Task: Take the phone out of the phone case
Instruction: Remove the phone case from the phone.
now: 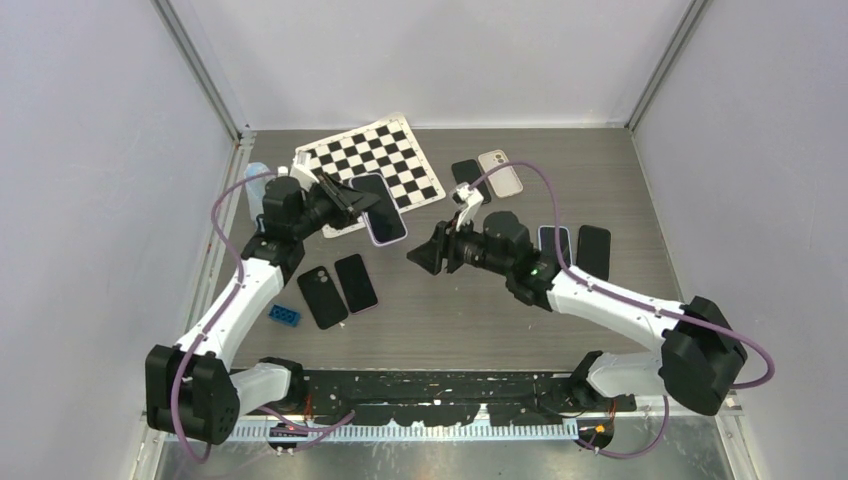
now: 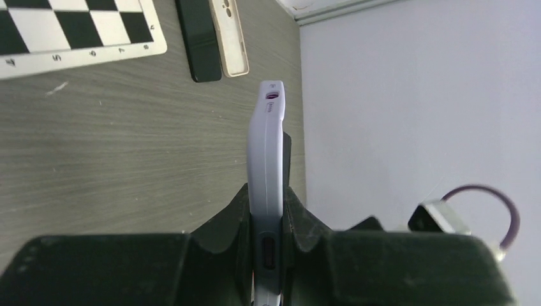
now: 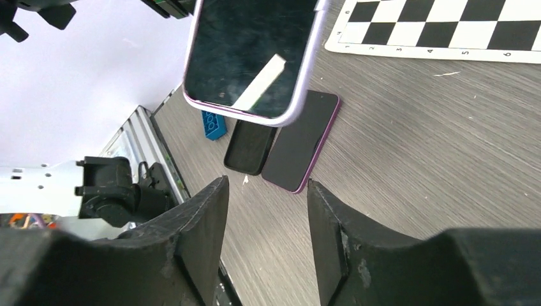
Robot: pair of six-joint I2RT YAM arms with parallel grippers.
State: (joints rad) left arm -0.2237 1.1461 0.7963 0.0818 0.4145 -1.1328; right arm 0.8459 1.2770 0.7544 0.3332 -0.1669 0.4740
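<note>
Left fingers [image 2: 233,217] clamped on cased phone [image 1: 385,212], held clear of surface [image 1: 450,310] by checkerboard [image 1: 385,160]. Right fingers [image 3: 204,217] parted, empty, just short of it — catch case lip at free corner, peel outward; left clamp must not slip.

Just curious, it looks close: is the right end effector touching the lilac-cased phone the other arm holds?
Apart. The top view shows a clear gap between the right end effector and the lilac-cased phone.
</note>
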